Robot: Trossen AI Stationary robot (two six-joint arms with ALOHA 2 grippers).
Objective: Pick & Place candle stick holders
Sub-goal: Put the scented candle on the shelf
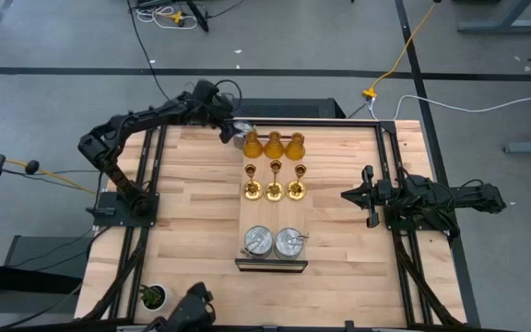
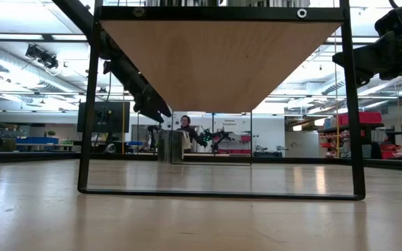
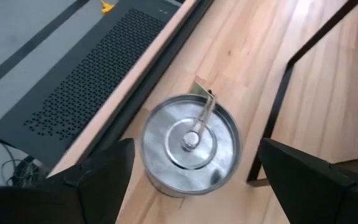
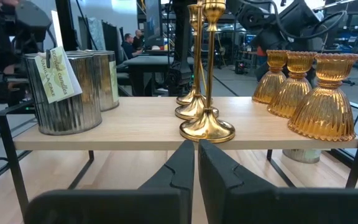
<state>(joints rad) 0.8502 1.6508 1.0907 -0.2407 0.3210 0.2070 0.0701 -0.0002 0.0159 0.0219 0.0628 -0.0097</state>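
Three gold holders (image 1: 275,187) (three amber (image 1: 274,145), three silver (image 1: 272,242))

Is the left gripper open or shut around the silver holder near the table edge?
Open. In the left wrist view, the left gripper has its two fingers standing wide apart beside the silver holder, without touching it.

Left gripper (image 1: 239,127) jaws wide; right gripper (image 1: 347,195) jaws closed.

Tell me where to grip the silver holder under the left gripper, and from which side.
Grip the silver holder across its round outer wall, coming straight down from above. It stands upright on the table, and the open left gripper is not yet around it.
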